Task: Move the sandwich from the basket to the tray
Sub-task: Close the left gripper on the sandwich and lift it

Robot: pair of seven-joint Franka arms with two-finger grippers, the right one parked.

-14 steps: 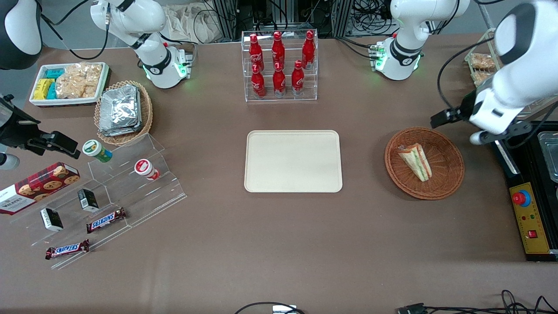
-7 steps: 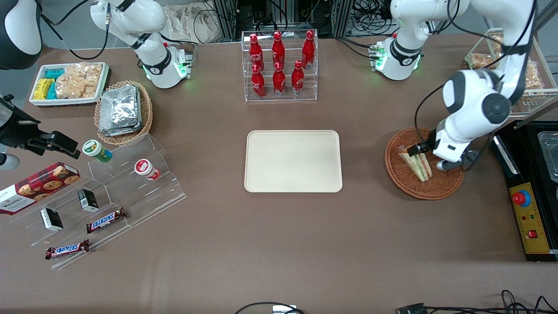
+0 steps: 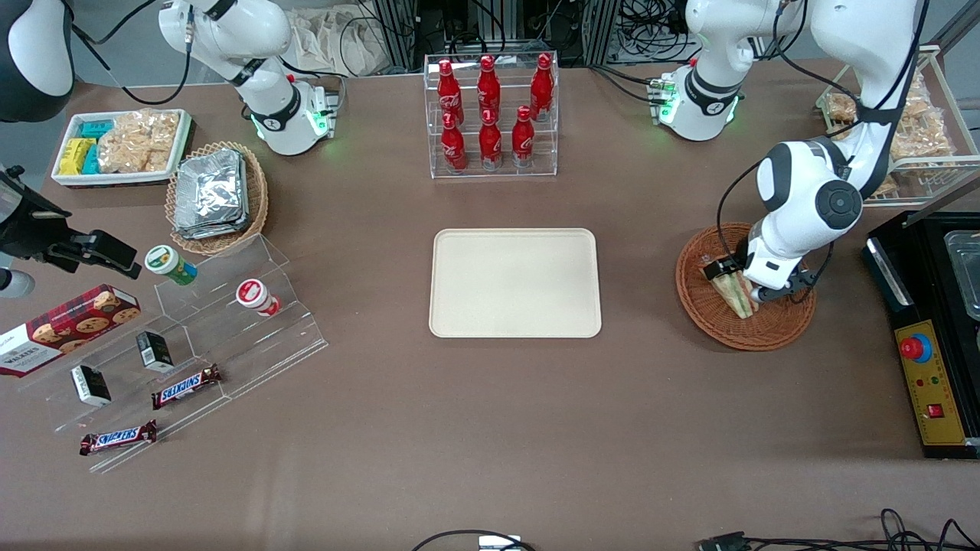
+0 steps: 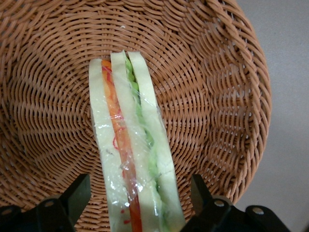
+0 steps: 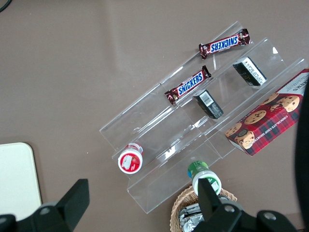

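Working left arm [image 3: 811, 191]: glossy white moulded shell segments with rounded contours. The elbow joint carries a dark grey circular cap with a small centre mark. A thin black cable loops from the forearm down to the wrist. The round white base [image 3: 700, 103] has a black collar band and green indicator lights.

The black two-finger gripper [image 3: 736, 282] hangs over the basket; its jaws stand apart. Its fingers [image 4: 77, 195] are matte black, flat and tapered, mounted on black carriers with small round screw heads.

The sandwich [image 3: 733, 293] lies in the basket [image 3: 773, 330] toward the working arm's end of the table [image 3: 490, 428]; the tray [image 3: 514, 282] is mid-table; the gripper [image 3: 741, 282], fingers spread, straddles the sandwich.
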